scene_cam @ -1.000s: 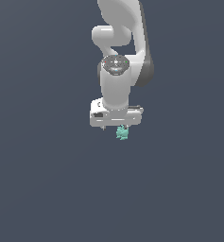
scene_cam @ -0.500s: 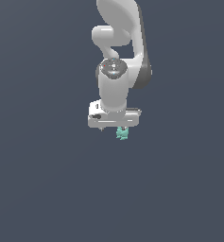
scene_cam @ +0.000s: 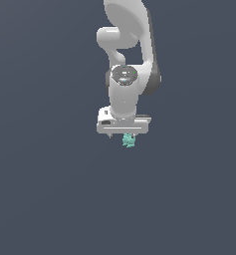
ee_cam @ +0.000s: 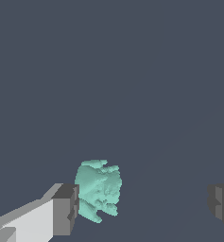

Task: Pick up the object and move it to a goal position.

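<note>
The gripper (ee_cam: 142, 208) is spread wide, grasping nothing. The teal object (ee_cam: 98, 189) sits between its fingers, just beside one pad (ee_cam: 66, 209), possibly touching it, well apart from the other.

Gripper (scene_cam: 123, 133) has been shifted slightly toward exterior view's right vs. 1 s ago; wrist has been rotated.

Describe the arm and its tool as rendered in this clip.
The arm is glossy white with rounded links, a dark band at one joint and a dark grey disc cap. The tool has a white boxy body; its fingers are white with dark grey pads. No cables visible.
</note>
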Robot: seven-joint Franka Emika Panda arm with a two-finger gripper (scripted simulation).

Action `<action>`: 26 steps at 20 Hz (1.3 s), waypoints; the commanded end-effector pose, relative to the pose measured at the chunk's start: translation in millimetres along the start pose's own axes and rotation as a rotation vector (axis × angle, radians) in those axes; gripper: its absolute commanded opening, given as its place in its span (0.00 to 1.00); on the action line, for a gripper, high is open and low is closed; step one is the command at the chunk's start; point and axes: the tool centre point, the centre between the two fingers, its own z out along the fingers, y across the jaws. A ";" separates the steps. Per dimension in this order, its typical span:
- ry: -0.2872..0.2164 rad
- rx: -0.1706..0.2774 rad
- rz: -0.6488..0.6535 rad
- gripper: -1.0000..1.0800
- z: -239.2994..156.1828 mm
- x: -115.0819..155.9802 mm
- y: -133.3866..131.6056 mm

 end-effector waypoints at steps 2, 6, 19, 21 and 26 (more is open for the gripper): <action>0.004 -0.001 0.030 0.96 13.7 -10.6 -10.3; 0.010 -0.003 0.075 0.96 32.6 -27.3 -23.9; 0.017 -0.005 0.134 0.96 56.0 -51.8 -40.3; 0.017 -0.005 0.134 0.96 57.4 -51.8 -40.3; 0.018 -0.005 0.135 0.96 72.5 -52.4 -40.3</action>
